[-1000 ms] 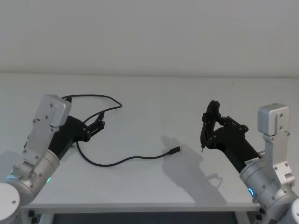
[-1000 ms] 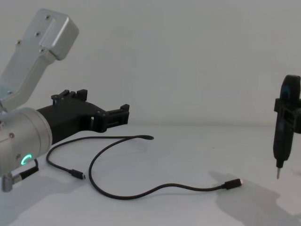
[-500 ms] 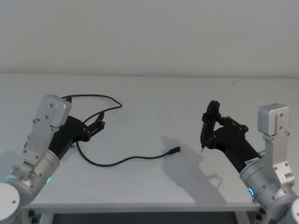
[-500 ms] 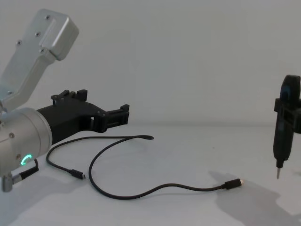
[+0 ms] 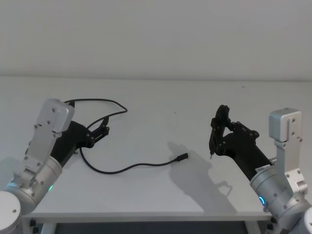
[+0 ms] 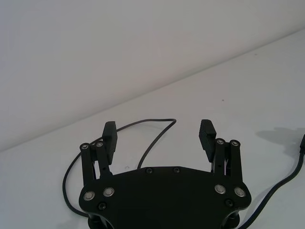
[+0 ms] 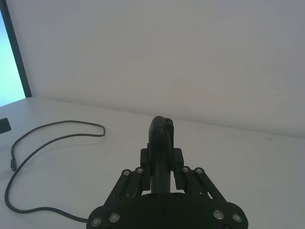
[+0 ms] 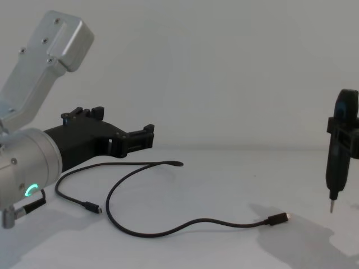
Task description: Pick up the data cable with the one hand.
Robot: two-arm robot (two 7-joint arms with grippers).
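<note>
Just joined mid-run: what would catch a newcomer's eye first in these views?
The data cable snakes in a loose black loop across the white table, from the back left to a silver-tipped plug near the middle. The left gripper hovers over its left stretch with fingers open, not touching it. The right gripper hangs above the table's right side, well clear of the cable.

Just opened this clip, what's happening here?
The left gripper, black and angular on a silver arm with a green ring, hovers open just above the looped part of the long thin black data cable, not touching it. The cable lies slack on the white table, so the pick-up is not yet done. The right gripper is off to the right, raised, shut on a black pointed tool.
</note>
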